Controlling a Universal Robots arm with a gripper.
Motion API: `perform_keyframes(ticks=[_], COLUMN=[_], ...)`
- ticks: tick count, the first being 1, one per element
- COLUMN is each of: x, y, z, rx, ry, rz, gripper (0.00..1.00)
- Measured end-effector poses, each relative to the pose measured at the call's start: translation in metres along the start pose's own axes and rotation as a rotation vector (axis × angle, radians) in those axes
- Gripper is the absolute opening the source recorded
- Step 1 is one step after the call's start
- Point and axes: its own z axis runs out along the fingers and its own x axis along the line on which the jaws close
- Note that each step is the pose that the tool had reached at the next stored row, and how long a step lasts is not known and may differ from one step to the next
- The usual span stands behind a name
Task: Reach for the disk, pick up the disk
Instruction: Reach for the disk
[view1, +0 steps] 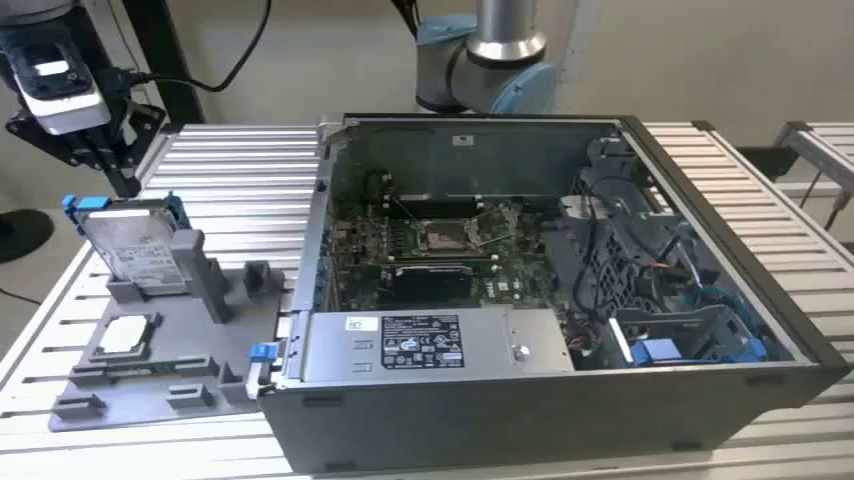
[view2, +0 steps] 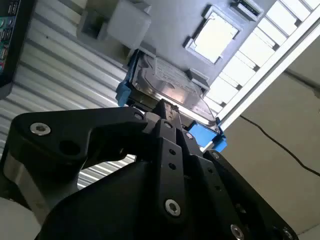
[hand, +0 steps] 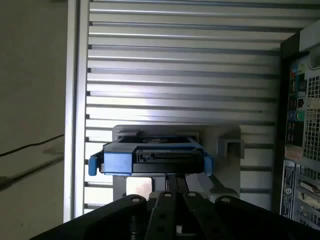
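From my seat, the claw (view1: 118, 165) hangs near the exterior view's left edge, above the disk (view1: 138, 245) and a little toward the far side of it, with no clear gap between the two. In both wrist views its black fingers (view2: 166, 116) are drawn together to a narrow tip with nothing between them, so I read it as clenched and empty. In the second wrist view that tip lines up over the disk's upper edge. The disk stands on edge, leaning back slightly, in a slot of the grey fixture (view1: 174, 375), which lies on the slatted metal tabletop (view1: 240, 170). Its labelled silver face is turned toward the exterior camera, and the blue bracket (view1: 88, 204) frames its top and sides. In the first wrist view I see the disk edge-on, with the blue bracket ends sticking out on both sides. A small square silver chip (view1: 123, 335) lies flat in a tray of the same fixture, nearer the camera than the disk. The open computer case (view1: 534, 405) stands just beside the fixture on the exterior view's right, its boards and cables exposed.
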Motion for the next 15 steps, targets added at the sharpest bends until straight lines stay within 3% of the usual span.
perform_keyframes(ticks=[15], x=[0.0026], y=[0.0005], z=[0.0], rx=[0.0001], ry=[0.0001], rz=[0.0], gripper=[0.0])
